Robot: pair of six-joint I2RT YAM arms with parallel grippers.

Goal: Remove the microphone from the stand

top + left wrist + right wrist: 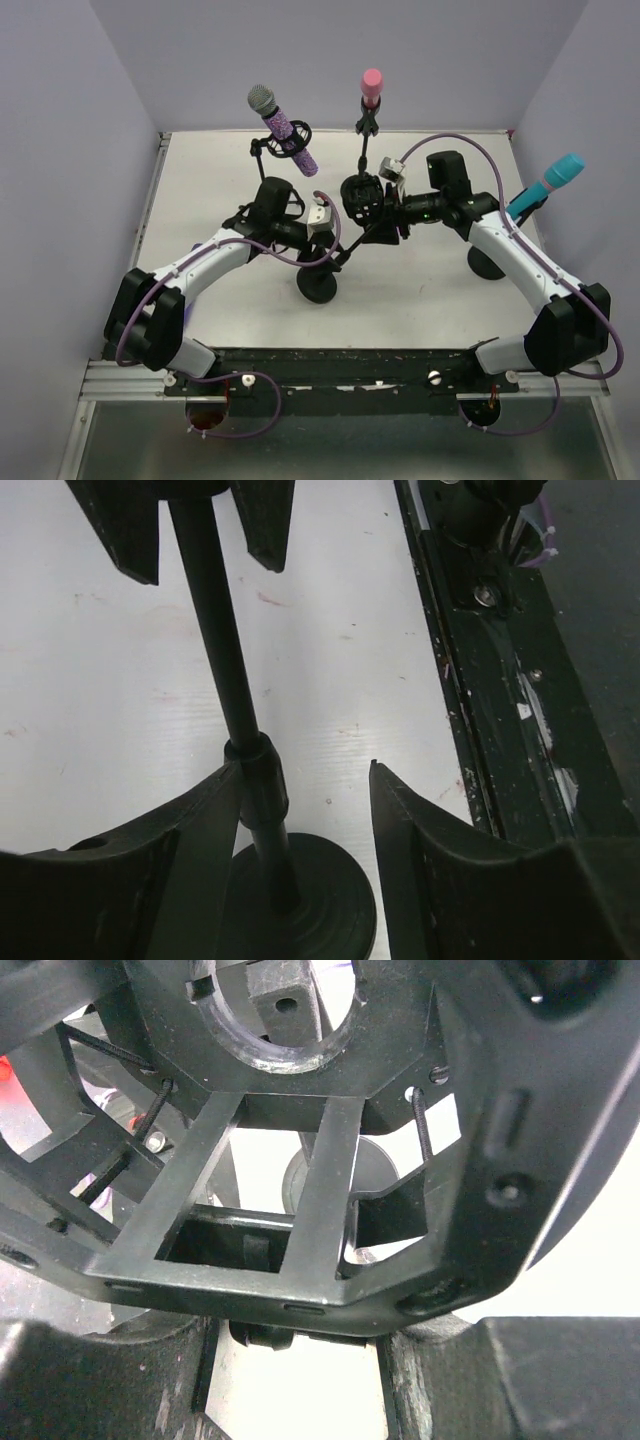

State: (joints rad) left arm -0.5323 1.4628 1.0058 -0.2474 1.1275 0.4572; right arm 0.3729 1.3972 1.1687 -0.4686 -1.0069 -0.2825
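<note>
Far left of the black stand (318, 287), and behind it, a purple microphone (285, 130) sits clipped in a holder of its own, untouched.

The left tool (305, 770) is at the black stand's pole (225, 670), high up, well above the round base. Its fingers are spread either side: one finger (200, 825) lies against the pole's collar, and the other stands apart with white table (420, 290) showing between them. So it is bracing at most, not pinching.

At the top of the black stand is a cradle (320, 1190). Its ring looks empty from the right wrist, and I see no microphone in it. Behind the black stand a pink microphone (372, 85) stands upright.

The right tool (385, 205) is at the cradle, just right of the black stand. Whether it is pinching the frame I cannot tell. Far right of the black stand, a teal microphone (555, 178) leans in its clip.

By my judgement the step in hand is steadying the stand. The next move calls for the left tool to close on the pole before anything is pulled free.
</note>
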